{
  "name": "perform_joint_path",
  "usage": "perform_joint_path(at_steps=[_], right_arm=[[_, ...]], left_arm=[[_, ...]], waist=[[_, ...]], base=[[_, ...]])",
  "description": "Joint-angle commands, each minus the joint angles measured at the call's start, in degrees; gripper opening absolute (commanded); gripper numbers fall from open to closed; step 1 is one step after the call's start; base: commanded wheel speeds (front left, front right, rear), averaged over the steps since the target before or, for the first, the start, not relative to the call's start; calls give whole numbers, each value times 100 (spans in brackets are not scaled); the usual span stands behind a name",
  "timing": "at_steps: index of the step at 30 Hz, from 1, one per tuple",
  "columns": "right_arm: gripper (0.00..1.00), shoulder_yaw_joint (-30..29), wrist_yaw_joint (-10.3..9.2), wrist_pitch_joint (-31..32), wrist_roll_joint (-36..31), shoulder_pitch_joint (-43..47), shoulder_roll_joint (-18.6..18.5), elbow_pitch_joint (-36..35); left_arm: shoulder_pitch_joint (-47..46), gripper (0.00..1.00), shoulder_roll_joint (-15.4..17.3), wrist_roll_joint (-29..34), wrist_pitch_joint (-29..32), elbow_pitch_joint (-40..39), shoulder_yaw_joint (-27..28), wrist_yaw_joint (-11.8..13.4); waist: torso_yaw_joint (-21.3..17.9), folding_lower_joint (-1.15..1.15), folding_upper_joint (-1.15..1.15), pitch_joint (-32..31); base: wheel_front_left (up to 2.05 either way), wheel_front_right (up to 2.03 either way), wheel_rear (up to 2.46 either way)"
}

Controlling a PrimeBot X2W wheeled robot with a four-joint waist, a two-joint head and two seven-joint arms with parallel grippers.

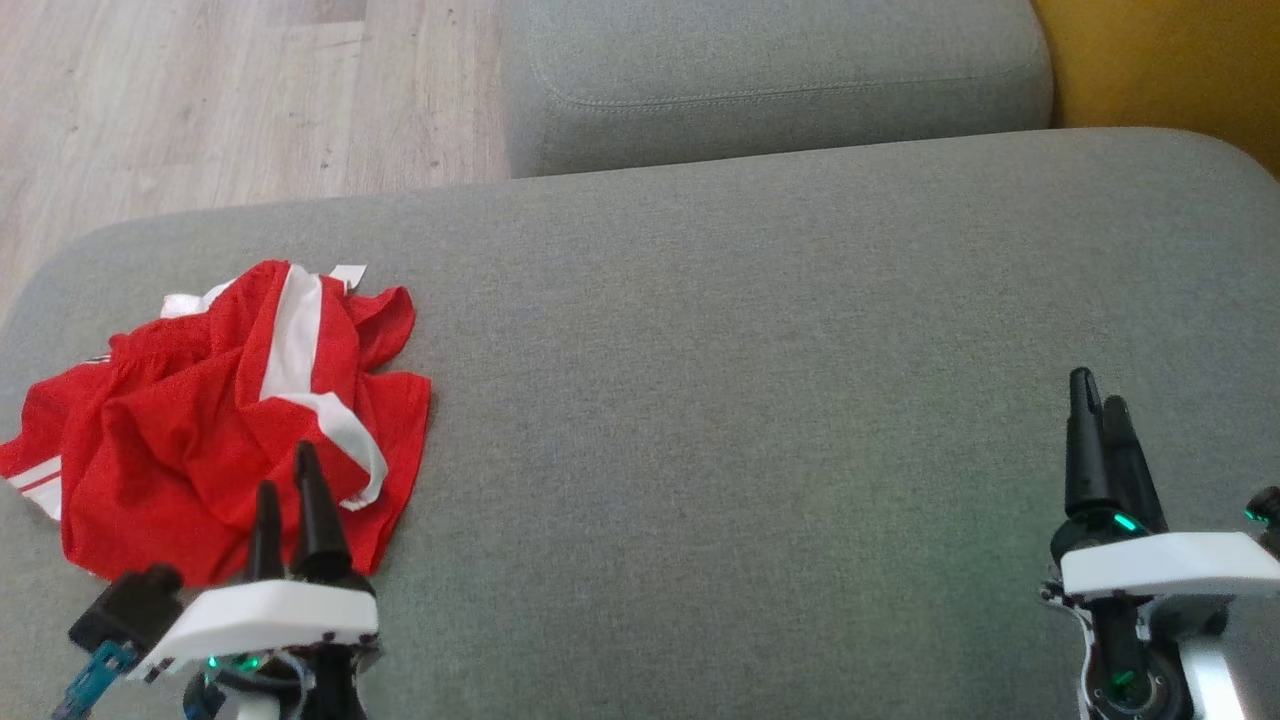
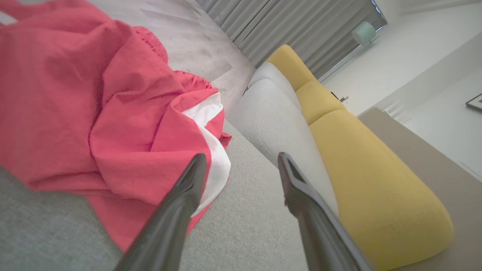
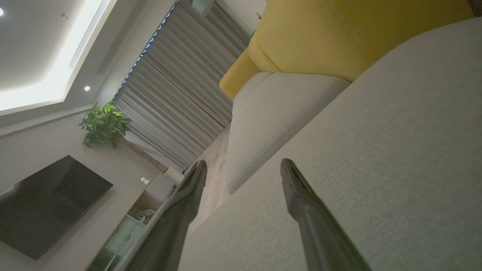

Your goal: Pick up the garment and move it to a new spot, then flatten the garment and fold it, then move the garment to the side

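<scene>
Just ahead of our left gripper point(image 1: 287, 470), wide and empty, the garment point(image 1: 200, 420) lies crumpled; we may pinch one loose layer or snag the cushion point(image 1: 750, 350). Our right gripper point(image 1: 1096, 388), also wide, hangs well apart.

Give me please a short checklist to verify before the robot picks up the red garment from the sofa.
1. Left gripper open, holding nothing: ok.
2. Right gripper open, holding nothing: ok.
3. Garment within the left gripper's reach: ok, probably; it lies just ahead of it.
4. Garment flat: not ok, it is crumpled.
5. Room on the cushion for a new spot: ok, bare grey fabric to the garment's right.
6. Left gripper touching the garment: cannot tell.
</scene>
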Motion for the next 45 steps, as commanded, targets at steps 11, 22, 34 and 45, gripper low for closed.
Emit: perform_joint_path(at_steps=[11, 22, 34, 45], right_arm=[[100, 320, -2, -287, -1493, -241, -44, -463], [100, 502, -3, -456, -2480, -223, -48, -479], [100, 676, -3, -657, -3499, -236, -52, -715], [100, 830, -3, -843, -4470, -215, -56, -667]], left_arm=[[-504, 100, 606, 1484, -283, -262, -952, 762], [-704, 100, 968, 2177, -454, -232, -1672, 1367], [-939, 100, 1345, 2966, -658, -166, -2452, 2009], [-1179, 100, 1563, 3687, -845, -12, -3114, 2424]], waist=[[-49, 0, 0, 4], [-87, 0, 0, 6], [-115, 0, 0, 1], [-132, 0, 0, -9]], base=[[0, 0, 0], [0, 0, 0], [0, 0, 0], [0, 0, 0]])
